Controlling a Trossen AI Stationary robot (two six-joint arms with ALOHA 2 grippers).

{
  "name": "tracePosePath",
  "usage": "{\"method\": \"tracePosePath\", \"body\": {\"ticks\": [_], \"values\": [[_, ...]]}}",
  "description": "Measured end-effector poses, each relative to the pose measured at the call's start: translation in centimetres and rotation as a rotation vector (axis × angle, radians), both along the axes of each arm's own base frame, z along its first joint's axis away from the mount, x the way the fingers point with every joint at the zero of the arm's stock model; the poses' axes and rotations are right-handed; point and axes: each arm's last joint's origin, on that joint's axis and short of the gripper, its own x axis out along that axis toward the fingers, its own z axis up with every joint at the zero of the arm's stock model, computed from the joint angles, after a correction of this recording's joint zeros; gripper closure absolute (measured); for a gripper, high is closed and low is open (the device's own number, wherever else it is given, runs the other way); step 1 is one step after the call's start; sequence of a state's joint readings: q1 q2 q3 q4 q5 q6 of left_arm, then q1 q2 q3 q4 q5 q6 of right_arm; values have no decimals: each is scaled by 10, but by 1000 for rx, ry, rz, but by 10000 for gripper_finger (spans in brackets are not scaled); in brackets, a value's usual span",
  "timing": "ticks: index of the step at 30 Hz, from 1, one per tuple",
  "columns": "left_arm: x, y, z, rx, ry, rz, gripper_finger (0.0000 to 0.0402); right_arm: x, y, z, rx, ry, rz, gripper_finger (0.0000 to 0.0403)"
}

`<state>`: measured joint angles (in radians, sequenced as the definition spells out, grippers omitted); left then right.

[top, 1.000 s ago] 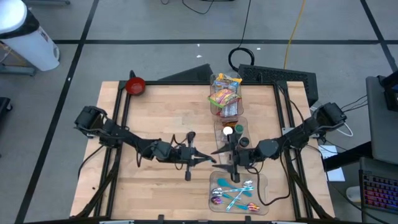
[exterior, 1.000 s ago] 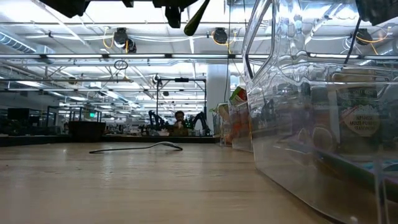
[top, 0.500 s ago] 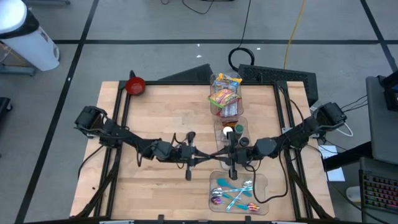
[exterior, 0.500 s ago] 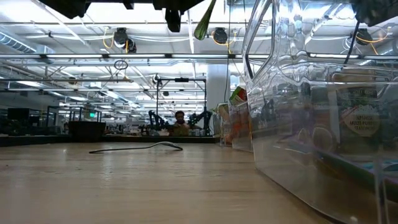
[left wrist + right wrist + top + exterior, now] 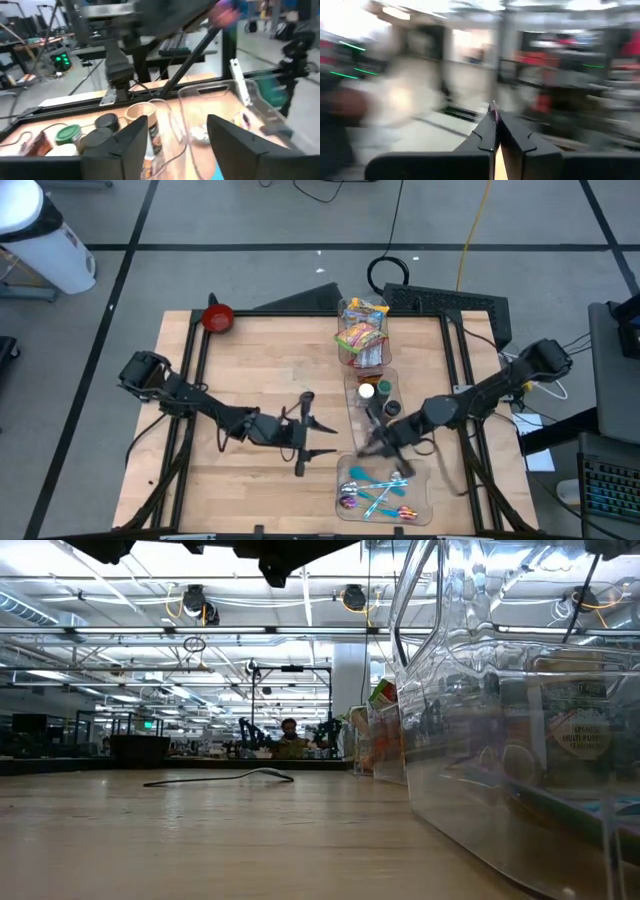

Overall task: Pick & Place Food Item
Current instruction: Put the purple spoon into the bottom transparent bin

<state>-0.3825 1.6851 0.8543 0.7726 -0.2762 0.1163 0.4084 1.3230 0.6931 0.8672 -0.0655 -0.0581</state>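
High view: left hand [image 5: 318,438] spread, right hand [image 5: 366,442] seemingly pinched, blurred.

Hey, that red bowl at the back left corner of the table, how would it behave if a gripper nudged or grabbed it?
The red bowl looks small and shallow, so it is probably light and would likely slide on the smooth wooden table rather than tip. Its rounded rim may slip out of a pinch. It sits near the corner, so a push could send it off.

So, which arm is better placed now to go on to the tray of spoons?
Probably the right: its tool is shut and is moving high up near the back edge of the tray of spoons. The left tool is open over bare table, further away.
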Motion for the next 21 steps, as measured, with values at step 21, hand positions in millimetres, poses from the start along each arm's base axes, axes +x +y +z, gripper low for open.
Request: {"method": "tracePosePath", "body": {"ticks": [21], "values": [[3, 13, -7, -75, 75, 125, 160, -39, 67, -55, -129, 530, 458, 402]]}}
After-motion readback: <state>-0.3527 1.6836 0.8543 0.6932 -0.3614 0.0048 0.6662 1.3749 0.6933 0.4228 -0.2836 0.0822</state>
